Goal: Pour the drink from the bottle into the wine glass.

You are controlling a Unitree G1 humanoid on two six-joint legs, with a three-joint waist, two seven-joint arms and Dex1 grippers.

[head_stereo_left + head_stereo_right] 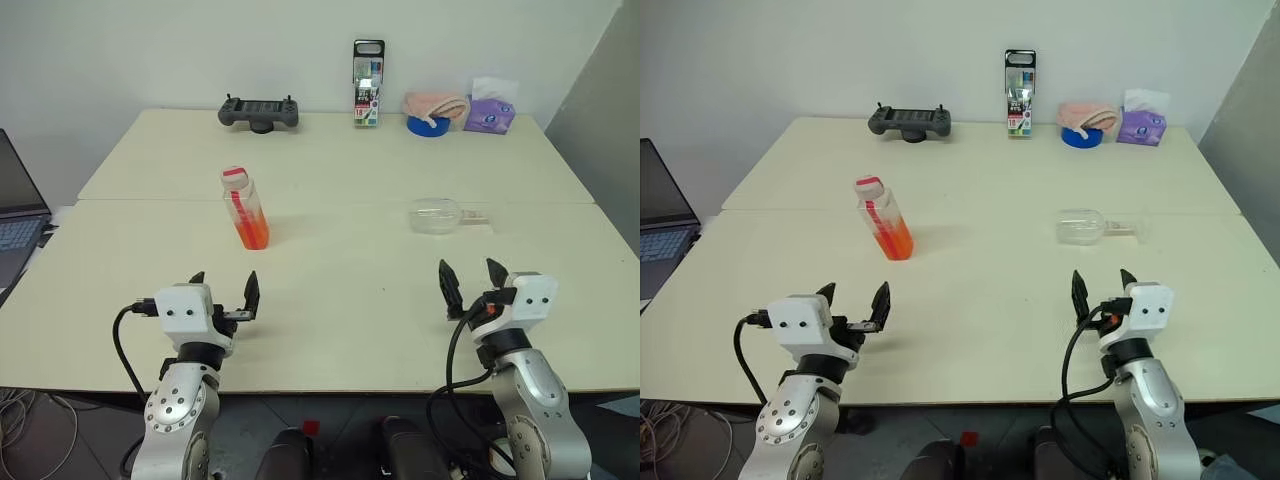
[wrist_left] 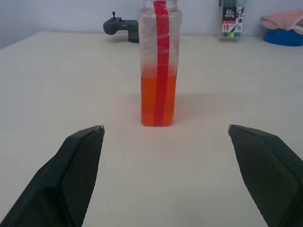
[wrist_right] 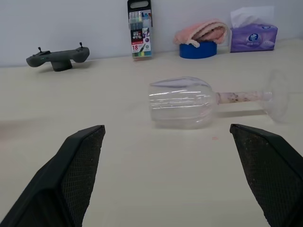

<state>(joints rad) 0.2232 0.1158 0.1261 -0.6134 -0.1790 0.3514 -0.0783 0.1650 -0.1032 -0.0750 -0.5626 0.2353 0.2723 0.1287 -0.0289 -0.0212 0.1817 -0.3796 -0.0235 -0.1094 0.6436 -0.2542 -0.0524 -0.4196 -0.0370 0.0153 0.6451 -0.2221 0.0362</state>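
Note:
The bottle stands upright on the table left of centre, capped in red and white, with a red label strip; orange drink fills its lower half. The wine glass lies on its side right of centre, bowl toward the bottle, foot pointing right. My left gripper hovers open near the front edge, straight in front of the bottle and well short of it. Open too, my right gripper sits near the front edge, short of the lying glass. Neither holds anything.
Along the table's far edge sit a black controller, a tall pack of colour pens, a pink cloth on a blue roll and a purple tissue pack. A laptop stands off the table's left side.

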